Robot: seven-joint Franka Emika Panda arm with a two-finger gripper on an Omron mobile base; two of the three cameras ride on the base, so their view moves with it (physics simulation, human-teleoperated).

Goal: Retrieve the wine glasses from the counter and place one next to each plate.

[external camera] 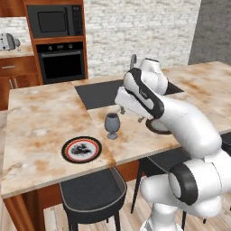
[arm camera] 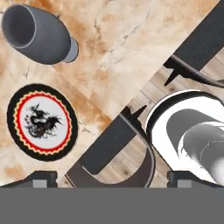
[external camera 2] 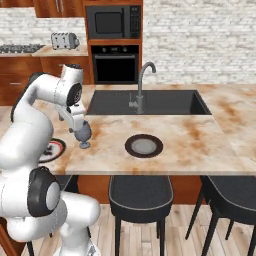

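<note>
Wine glass [external camera: 112,125] standing upright on the island top [external camera: 40,122], just up and to the right of the red-ringed plate [external camera: 81,149] with the black motif, not touching it. From the right base camera the same glass sits at the left end of the top, and the grey-centred plate [external camera 2: 144,146] is well apart to its right, in front of the black sink [external camera 2: 150,102] and faucet [external camera 2: 141,85]. Gripper [arm camera: 111,177] hovers above the glass with nothing between its fingertips [arm camera: 41,177], which are spread wide. Dark stools [external camera: 92,191] tucked under the near edge, oven [external camera 2: 114,62] and toaster [external camera 2: 64,40] far behind
</note>
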